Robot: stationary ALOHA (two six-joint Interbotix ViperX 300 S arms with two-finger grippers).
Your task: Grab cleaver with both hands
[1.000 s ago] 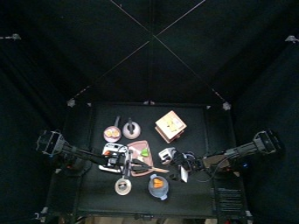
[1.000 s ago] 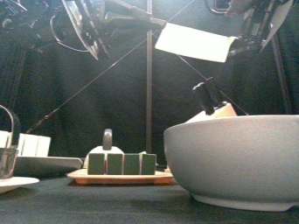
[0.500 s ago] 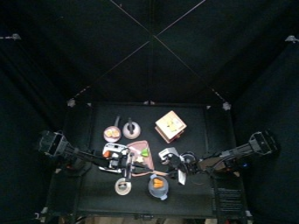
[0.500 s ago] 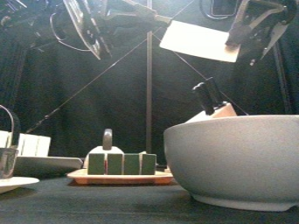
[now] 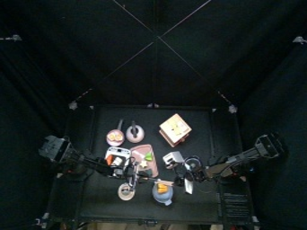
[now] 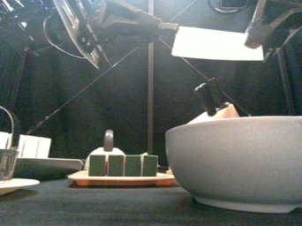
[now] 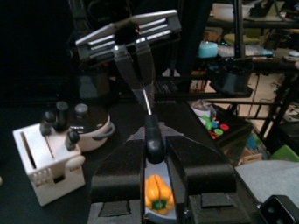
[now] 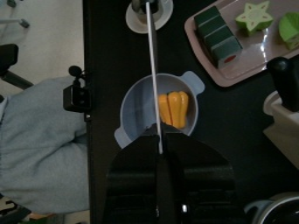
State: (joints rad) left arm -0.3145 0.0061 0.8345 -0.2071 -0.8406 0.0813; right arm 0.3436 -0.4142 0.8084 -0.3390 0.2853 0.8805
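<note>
Grip closes on the blade

Right end effector (image 8: 156,144), wide a second ago, is now pinched narrow on the cleaver (image 6: 218,42) blade. Left end effector (image 7: 152,153) clamps the dark handle. The cleaver hangs level, high above the counter (image 5: 206,135), right of middle. Both hands appear on; the task looks essentially done.

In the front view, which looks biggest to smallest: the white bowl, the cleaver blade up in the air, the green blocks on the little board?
1. White bowl, though it sits nearest the camera.
2. Cleaver blade.
3. Green blocks, which stand farther back.
</note>
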